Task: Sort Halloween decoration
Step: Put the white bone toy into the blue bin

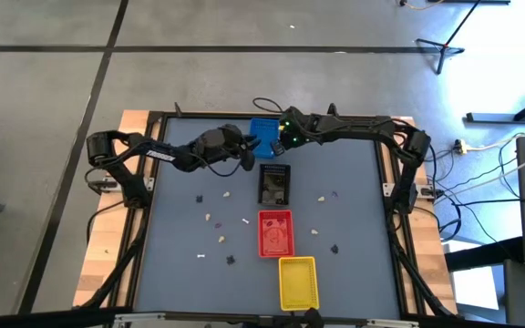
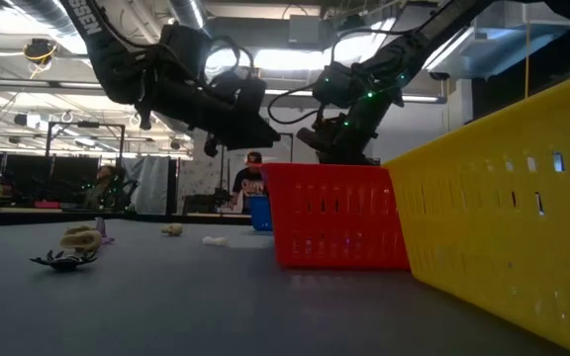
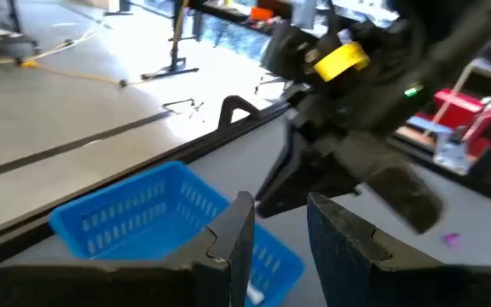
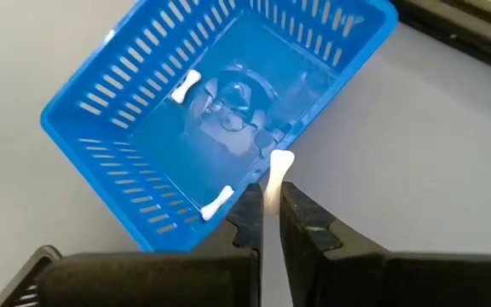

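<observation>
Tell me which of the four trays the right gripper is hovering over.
The blue tray, at the far end of the row. The right gripper, fingers shut on a white bone piece, is above its rim; black, red and yellow trays lie nearer.

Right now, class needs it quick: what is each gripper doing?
Left gripper: open, empty, beside the blue basket.
Right gripper: shut on a small white bone, over the basket's edge.
</observation>
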